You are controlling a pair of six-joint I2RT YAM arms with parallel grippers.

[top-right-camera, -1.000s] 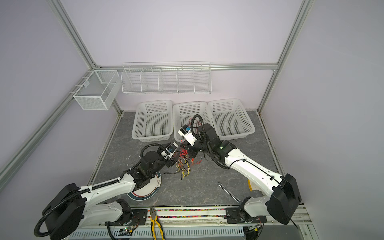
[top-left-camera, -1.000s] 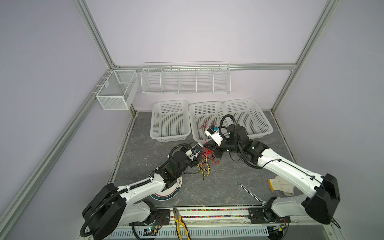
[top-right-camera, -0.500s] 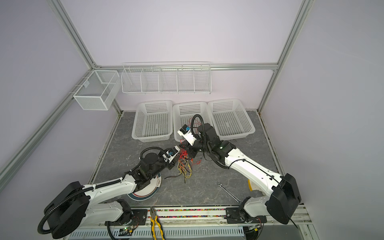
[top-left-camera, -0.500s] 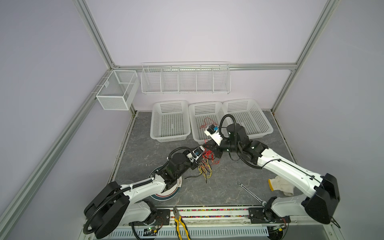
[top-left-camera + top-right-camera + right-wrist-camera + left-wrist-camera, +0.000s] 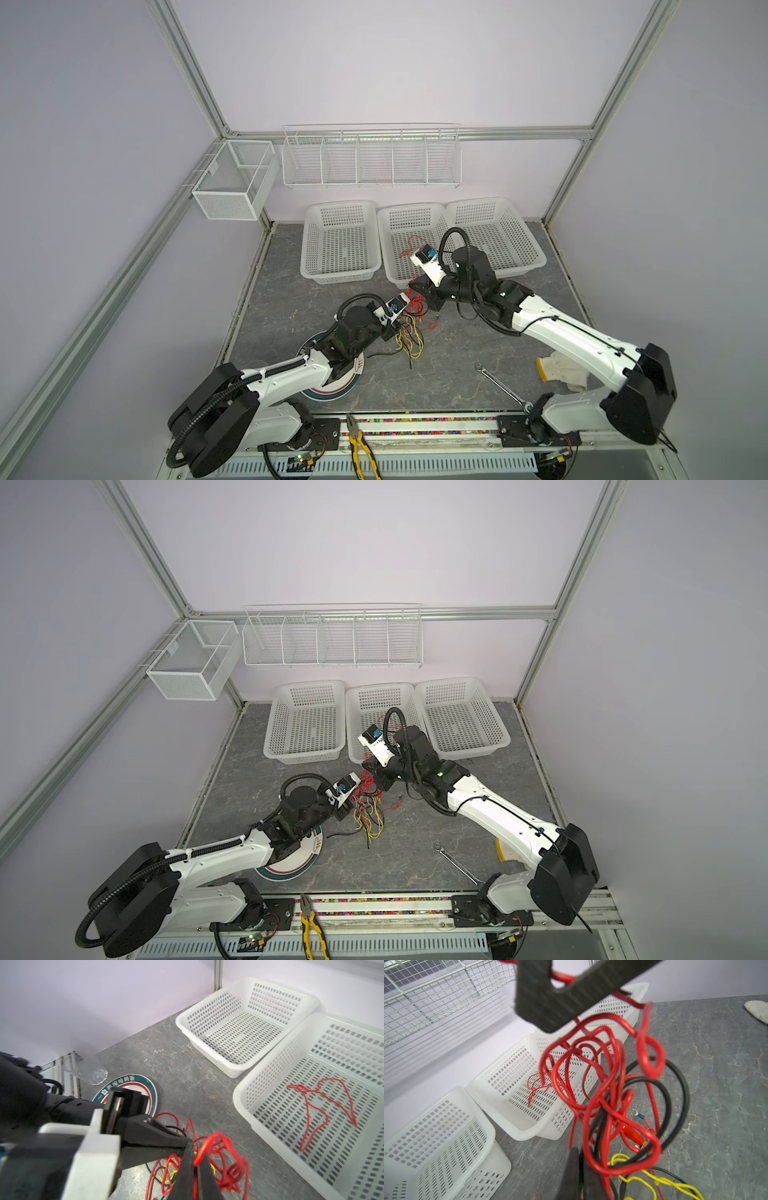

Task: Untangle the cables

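In both top views the cables (image 5: 409,332) bunch mid-desk (image 5: 457,365) between the arms; left wrist view: left pincer (image 5: 581,1176) clenched low on a black cable; right wrist view: right pincer (image 5: 195,1169) clenched on red loops; best draw apart slowly, easing off if knots tighten.

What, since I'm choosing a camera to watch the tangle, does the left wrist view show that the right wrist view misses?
Only the left wrist view: a blue-sleeved fork terminal, a red clip inside the tangle, and a white glove on the table. Only the right wrist view: the plate and a clear glass beyond it. Both share the red cables, some yellow wire, and a thin red wire lying loose in the middle basket.
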